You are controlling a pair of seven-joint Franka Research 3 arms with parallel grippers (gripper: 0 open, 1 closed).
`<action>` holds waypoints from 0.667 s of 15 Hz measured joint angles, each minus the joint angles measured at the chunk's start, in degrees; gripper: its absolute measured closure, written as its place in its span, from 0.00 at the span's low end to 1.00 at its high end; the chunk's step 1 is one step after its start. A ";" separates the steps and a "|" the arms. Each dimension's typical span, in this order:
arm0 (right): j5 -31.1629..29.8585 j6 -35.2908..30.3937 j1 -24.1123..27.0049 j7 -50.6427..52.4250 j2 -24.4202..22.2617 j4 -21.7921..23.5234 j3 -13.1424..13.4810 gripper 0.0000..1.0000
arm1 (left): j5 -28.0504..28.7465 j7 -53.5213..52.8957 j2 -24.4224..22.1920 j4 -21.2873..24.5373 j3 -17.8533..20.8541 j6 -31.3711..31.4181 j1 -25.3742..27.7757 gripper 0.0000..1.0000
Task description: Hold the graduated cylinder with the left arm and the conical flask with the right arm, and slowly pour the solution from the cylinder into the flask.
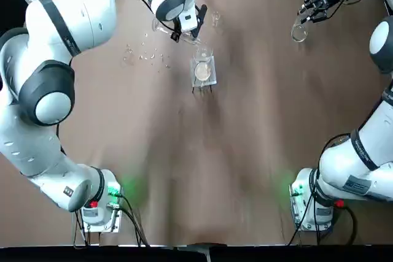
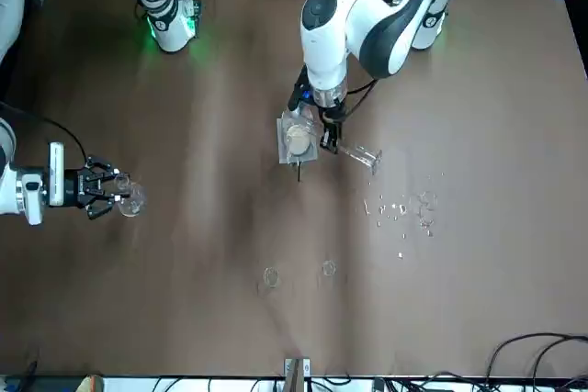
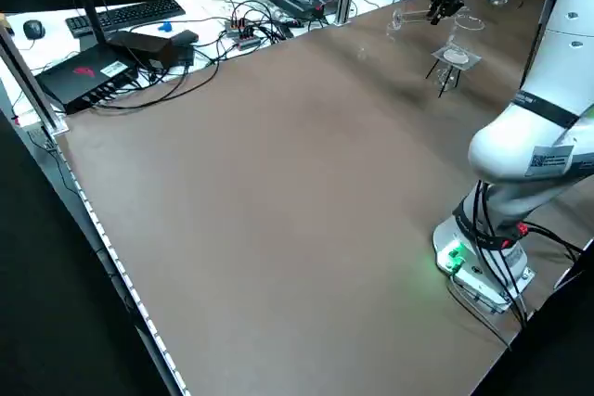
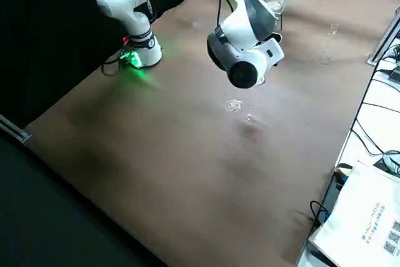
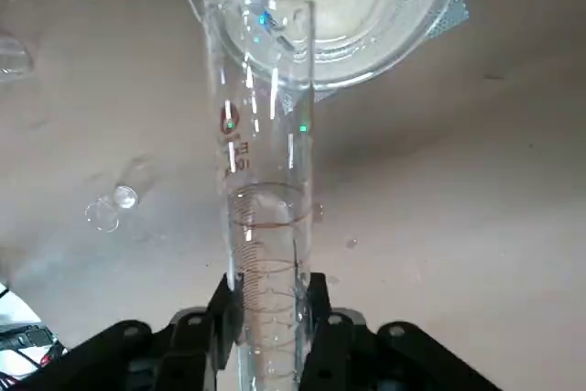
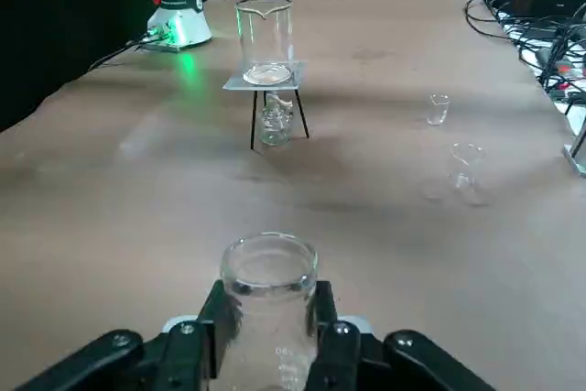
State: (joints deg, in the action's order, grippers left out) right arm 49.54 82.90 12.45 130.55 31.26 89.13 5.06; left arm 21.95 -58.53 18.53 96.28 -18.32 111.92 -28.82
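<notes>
Left gripper [image 5: 265,318] was clamped on the long, slim clear glass graduated cylinder [image 5: 265,190], fingers [image 5: 222,318] pressed to either side of the tube near its printed scale; the cylinder was held nearly level above the table, its open end over the rim of the short wide clear glass beaker [image 6: 265,38]; the beaker stood on a white square plate stand with thin black legs [image 6: 265,80], at the far middle of the brown table [image 1: 245,151]; a small clear glass vessel [image 6: 275,124] sat under the stand.

Right gripper [image 6: 267,318] was closed around the neck of the small clear glass conical flask [image 6: 269,267], mouth pointing away from the wrist; in the top view this gripper [image 1: 310,9] and flask [image 1: 299,32] sat at the far right of the table, well apart from the cylinder [image 1: 175,34] and beaker [image 1: 203,65].

Scattered tiny clear water drops [image 1: 147,56] lay near the beaker on the robot's left side; two small clear glass cups [image 6: 451,135] stood beyond it, near the table's far edge.
</notes>
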 joint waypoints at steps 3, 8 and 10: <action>0.00 0.27 -0.62 -1.78 -0.08 -0.01 -0.01 0.60 | 1.80 0.94 0.00 -0.01 0.00 -0.08 -0.44 0.66; -0.01 0.95 -1.74 -2.41 -1.44 -0.03 0.01 0.60 | 3.44 1.94 0.00 -0.02 -0.01 -0.23 -1.30 0.66; -0.07 1.56 -2.49 -4.10 -1.94 -0.02 0.02 0.60 | 4.26 2.05 0.00 -0.03 0.00 -0.37 -1.31 0.66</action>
State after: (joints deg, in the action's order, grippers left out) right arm 49.48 84.46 9.96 126.45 29.32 89.10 5.08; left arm 26.20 -56.48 18.53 96.25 -18.33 111.56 -30.13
